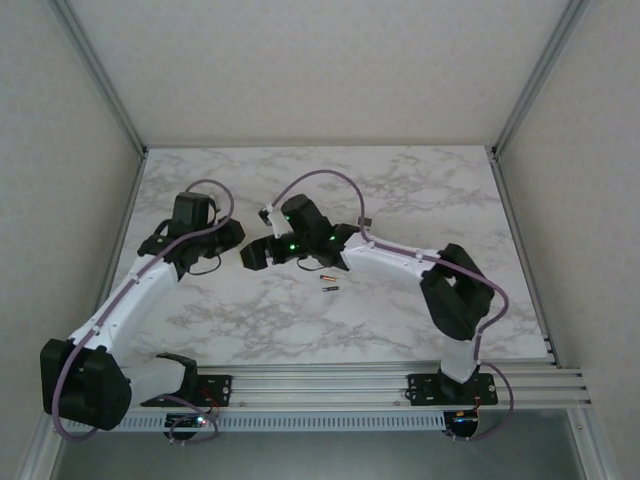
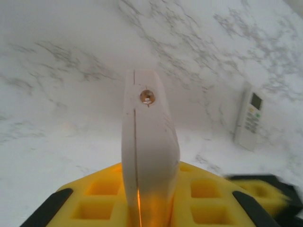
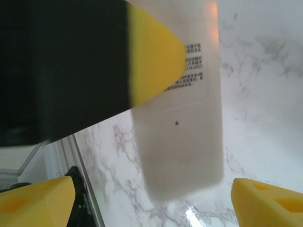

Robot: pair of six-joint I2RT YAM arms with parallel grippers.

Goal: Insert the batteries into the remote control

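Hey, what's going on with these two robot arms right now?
The left gripper is shut on a white remote. The right gripper is open, clear of that remote. Two batteries lie loose on the marble table, not yet loaded. A second remote lies on the table too.

Top external: fixed, high, behind the bases, tilted down over the whole marble worktop. Left arm and right arm fully in frame, far off, fine detail lost.
Left wrist: rides the left tool, looks along its pads at very close range. White casing edge-on, worktop behind.
Right wrist: sits on the right tool, looks out between its 2 yellow fingertips, equally close, casing flat-on.
Overlap: all 3 cover the spot where the 2 tools meet. Each wrist view catches part of the other tool.
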